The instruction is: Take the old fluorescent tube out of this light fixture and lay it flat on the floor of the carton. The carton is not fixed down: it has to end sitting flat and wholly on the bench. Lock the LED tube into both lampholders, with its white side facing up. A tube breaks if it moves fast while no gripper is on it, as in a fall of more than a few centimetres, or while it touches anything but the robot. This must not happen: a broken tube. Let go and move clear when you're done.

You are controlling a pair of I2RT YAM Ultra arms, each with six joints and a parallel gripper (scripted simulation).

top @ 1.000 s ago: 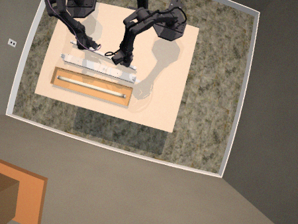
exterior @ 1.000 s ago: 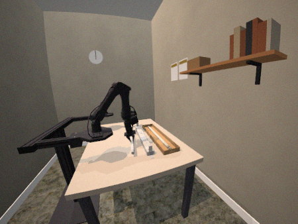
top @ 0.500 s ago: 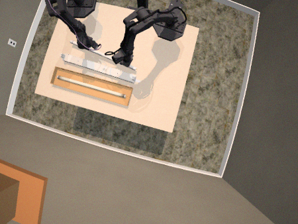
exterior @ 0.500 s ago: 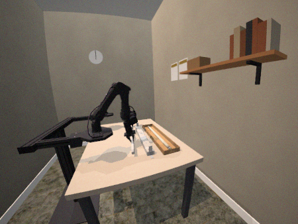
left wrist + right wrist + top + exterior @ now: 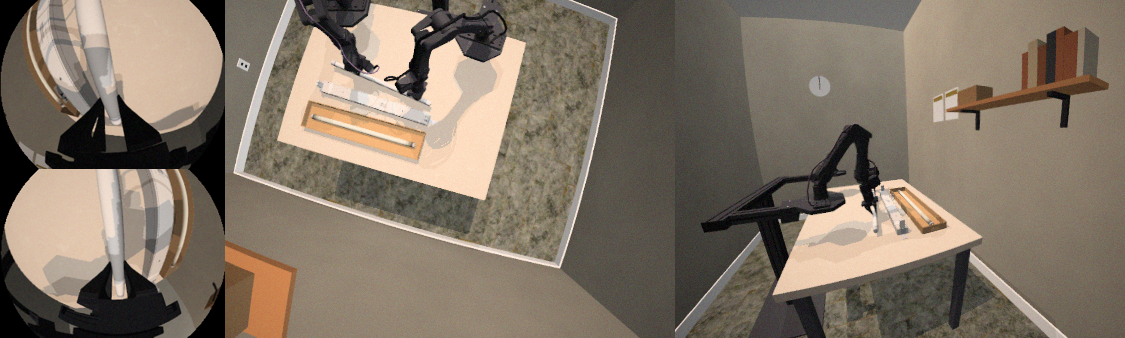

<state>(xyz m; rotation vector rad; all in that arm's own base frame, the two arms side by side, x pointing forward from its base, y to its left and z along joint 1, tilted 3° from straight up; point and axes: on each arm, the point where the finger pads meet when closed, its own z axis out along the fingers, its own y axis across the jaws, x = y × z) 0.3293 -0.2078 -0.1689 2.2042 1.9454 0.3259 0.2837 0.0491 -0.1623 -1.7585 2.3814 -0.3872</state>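
The LED tube [image 5: 376, 80] [image 5: 875, 225] [image 5: 91, 30] [image 5: 109, 207] is held level at both ends, on the arms' side of the fixture. Its upper surface looks pale, with shadow patches. My left gripper [image 5: 418, 97] [image 5: 109, 98] and my right gripper [image 5: 117, 262] are each shut on it near its ends. The light fixture [image 5: 341, 92] [image 5: 891, 209] [image 5: 57, 64] [image 5: 164, 218] has no tube in its lampholders. The old fluorescent tube [image 5: 362, 130] [image 5: 915, 207] [image 5: 185, 218] lies along the inside of the carton [image 5: 418, 156] [image 5: 938, 226]. The carton looks flat on the bench.
The bench [image 5: 465, 165] [image 5: 840, 267] carries the fixture between the held tube and the carton. The carton lies close beside the fixture on its far side from the arms. A wall shelf [image 5: 1025, 95] with books and a box hangs beyond the bench.
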